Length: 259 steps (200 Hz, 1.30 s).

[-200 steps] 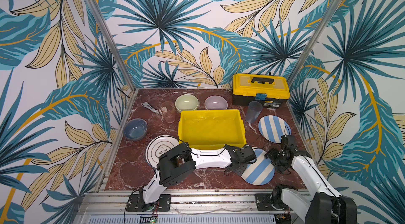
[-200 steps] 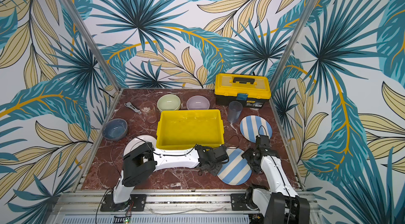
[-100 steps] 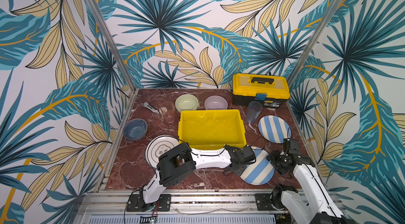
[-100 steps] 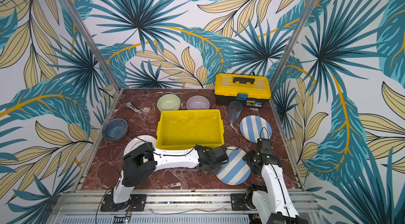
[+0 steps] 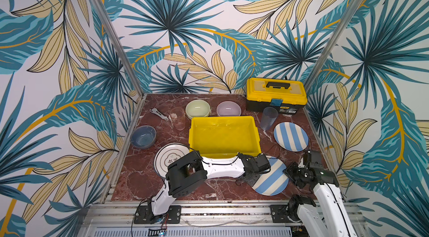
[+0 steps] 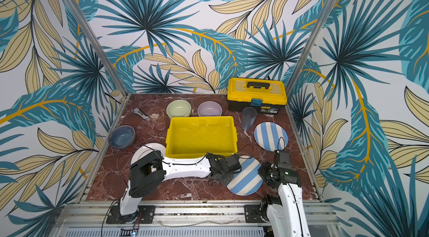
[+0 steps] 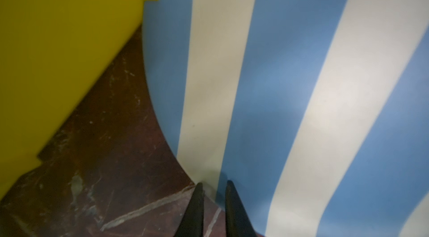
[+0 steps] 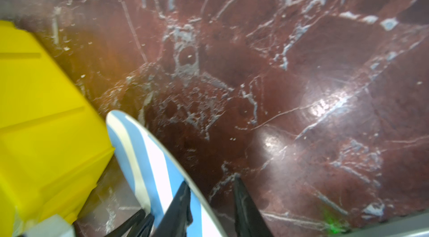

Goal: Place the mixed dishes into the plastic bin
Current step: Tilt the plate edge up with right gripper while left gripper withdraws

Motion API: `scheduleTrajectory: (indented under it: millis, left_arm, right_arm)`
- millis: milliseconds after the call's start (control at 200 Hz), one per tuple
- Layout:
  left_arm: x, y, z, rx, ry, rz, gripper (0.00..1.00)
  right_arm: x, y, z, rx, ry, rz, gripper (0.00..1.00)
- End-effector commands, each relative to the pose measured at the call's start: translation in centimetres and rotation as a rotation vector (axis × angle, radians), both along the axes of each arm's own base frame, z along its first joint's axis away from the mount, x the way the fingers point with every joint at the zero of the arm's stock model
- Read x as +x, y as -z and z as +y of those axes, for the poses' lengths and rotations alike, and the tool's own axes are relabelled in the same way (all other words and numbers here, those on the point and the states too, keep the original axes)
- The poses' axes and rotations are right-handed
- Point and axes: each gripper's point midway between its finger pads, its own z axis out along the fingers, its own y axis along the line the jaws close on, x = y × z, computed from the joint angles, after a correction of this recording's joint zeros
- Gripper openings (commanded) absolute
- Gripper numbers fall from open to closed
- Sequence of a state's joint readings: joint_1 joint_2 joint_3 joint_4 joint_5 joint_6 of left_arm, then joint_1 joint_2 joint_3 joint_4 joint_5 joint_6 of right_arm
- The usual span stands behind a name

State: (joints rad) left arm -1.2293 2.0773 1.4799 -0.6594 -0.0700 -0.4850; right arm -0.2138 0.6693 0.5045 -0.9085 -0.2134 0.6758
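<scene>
A blue-and-cream striped plate (image 5: 271, 179) (image 6: 245, 179) (image 7: 301, 85) is tilted just in front of the yellow plastic bin (image 5: 224, 119) (image 6: 201, 119), near the bin's front right corner. My left gripper (image 5: 253, 177) (image 7: 214, 183) is shut on its left rim. My right gripper (image 5: 289, 173) (image 8: 210, 183) straddles the right rim (image 8: 148, 154): one finger lies over the striped face, the other stands clear beyond the edge, so it is open. The bin is empty.
A second striped plate (image 5: 290, 136) and a tumbler (image 5: 268, 118) sit right of the bin. A white plate (image 5: 167, 158), blue-grey bowl (image 5: 143, 136), tumbler (image 5: 178, 118) and metal tool (image 5: 159, 114) lie left. Green (image 5: 197, 108) and lilac (image 5: 228, 108) bowls and a toolbox (image 5: 276, 94) stand behind.
My right gripper's jaws have narrowed round the plate's right rim, and its forearm has swung rightward. The left gripper and the plate have barely moved.
</scene>
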Motion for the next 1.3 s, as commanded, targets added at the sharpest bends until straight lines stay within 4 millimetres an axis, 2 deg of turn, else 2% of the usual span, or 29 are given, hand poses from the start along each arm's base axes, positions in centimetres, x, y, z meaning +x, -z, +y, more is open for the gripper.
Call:
scheduleTrajectory:
  millis: [0,155,336,466,561,921,1022,1132,1292]
  left_arm:
    - [-2.5,4.7,2.8,0.137,0.041,0.098,0.18]
    - [-2.5,4.4,2.7,0.127,0.043,0.096,0.18]
    - [-2.7,4.3,2.3,0.110,0.061,0.104,0.18]
    - [-2.9,4.1,2.1,0.098,0.070,0.109,0.19]
    - [-3.0,3.8,1.9,0.085,0.078,0.116,0.24]
    - [-3.0,1.0,0.4,0.002,0.110,0.108,0.41]
    - [-2.8,-0.8,0.0,-0.037,0.111,0.090,0.49]
    - [-2.3,-4.1,-0.7,-0.119,0.115,0.082,0.56]
    - [-0.2,-8.7,-0.2,-0.229,0.069,0.074,0.59]
  right_arm:
    - [-0.5,-1.5,1.7,0.098,-0.001,-0.012,0.23]
    - [-0.9,-3.1,1.8,0.086,-0.016,-0.037,0.10]
    - [-1.9,-3.3,1.7,0.064,-0.038,-0.005,0.00]
    - [-2.4,-3.1,1.5,0.047,-0.036,0.002,0.00]
    - [-2.6,-3.3,1.3,0.035,-0.024,0.001,0.00]
    - [-3.5,-6.6,-0.5,-0.080,0.014,-0.017,0.00]
    - [-3.2,-7.4,-0.7,-0.096,0.017,-0.042,0.00]
    - [-2.8,-8.3,-0.8,-0.102,0.014,-0.070,0.00]
    - [-2.2,-9.2,-0.9,-0.108,0.007,-0.093,0.00]
